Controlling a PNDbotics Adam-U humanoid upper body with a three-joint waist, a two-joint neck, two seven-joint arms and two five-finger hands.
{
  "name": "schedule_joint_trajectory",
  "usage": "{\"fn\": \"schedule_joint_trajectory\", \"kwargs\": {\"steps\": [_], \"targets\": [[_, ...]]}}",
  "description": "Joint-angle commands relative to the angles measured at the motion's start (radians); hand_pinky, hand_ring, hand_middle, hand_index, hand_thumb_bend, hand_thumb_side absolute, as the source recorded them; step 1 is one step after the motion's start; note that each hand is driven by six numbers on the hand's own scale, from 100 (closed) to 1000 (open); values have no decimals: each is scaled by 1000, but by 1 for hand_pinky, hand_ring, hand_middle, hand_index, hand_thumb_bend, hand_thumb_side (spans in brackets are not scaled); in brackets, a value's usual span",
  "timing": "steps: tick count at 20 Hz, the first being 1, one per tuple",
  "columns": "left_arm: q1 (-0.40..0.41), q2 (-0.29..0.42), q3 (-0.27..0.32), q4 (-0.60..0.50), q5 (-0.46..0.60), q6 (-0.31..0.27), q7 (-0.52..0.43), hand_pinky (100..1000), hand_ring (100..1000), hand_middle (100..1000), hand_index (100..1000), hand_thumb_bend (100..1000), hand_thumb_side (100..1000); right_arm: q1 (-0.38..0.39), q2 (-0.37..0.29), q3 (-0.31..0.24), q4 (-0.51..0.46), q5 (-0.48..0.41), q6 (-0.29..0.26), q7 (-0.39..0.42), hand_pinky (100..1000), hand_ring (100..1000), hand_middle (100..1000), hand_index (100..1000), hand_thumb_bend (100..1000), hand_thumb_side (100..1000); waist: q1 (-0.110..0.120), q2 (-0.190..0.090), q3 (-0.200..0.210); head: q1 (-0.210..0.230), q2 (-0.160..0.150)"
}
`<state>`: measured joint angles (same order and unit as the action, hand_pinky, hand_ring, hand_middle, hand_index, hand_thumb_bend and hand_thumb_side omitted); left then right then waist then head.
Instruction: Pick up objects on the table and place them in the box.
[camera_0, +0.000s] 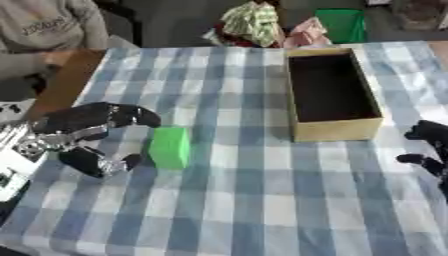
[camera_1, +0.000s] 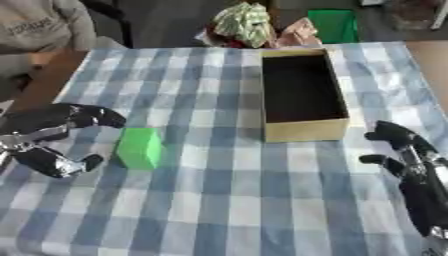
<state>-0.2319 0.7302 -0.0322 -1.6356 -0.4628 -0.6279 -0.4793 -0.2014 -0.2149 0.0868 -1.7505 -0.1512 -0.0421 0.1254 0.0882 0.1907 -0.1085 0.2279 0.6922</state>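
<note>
A green block (camera_0: 170, 146) stands on the blue-and-white checked tablecloth (camera_0: 245, 200), left of centre. My left hand (camera_0: 87, 132) is just left of it, open, with the fingers above and the thumb below reaching toward the block without closing on it. An open cardboard box (camera_0: 331, 92) with a dark, empty inside sits at the upper right. My right hand (camera_1: 404, 150) hovers open at the right edge, below and right of the box.
Crumpled patterned and pink things (camera_0: 262, 25) and a green container (camera_0: 339, 24) lie beyond the table's far edge. A person in a grey top (camera_0: 48, 25) sits at the far left. The wooden table edge (camera_0: 66, 82) shows left of the cloth.
</note>
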Motion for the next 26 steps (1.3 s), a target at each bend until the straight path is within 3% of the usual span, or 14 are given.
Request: {"fn": "schedule_joint_trajectory", "kwargs": {"steps": [1,15,26], "targets": [[-20,26,-1,17,-18,-13,-7,814,841,882,939,189,665,-6,-11,0,-11,8,-1,2,650,1000,680,830,100,721,-1,-15,0,1,-4],[-53,24,-36,51,-50,25,41,820,844,896,949,166,731,-6,-10,2,-10,9,-1,3,650,1000,679,830,100,723,-2,-14,-1,3,-4],[-93,23,-54,81,-18,68,45,824,846,907,982,137,691,-7,-11,4,-10,7,-1,6,650,1000,679,830,100,718,-5,-14,0,4,-6]]}}
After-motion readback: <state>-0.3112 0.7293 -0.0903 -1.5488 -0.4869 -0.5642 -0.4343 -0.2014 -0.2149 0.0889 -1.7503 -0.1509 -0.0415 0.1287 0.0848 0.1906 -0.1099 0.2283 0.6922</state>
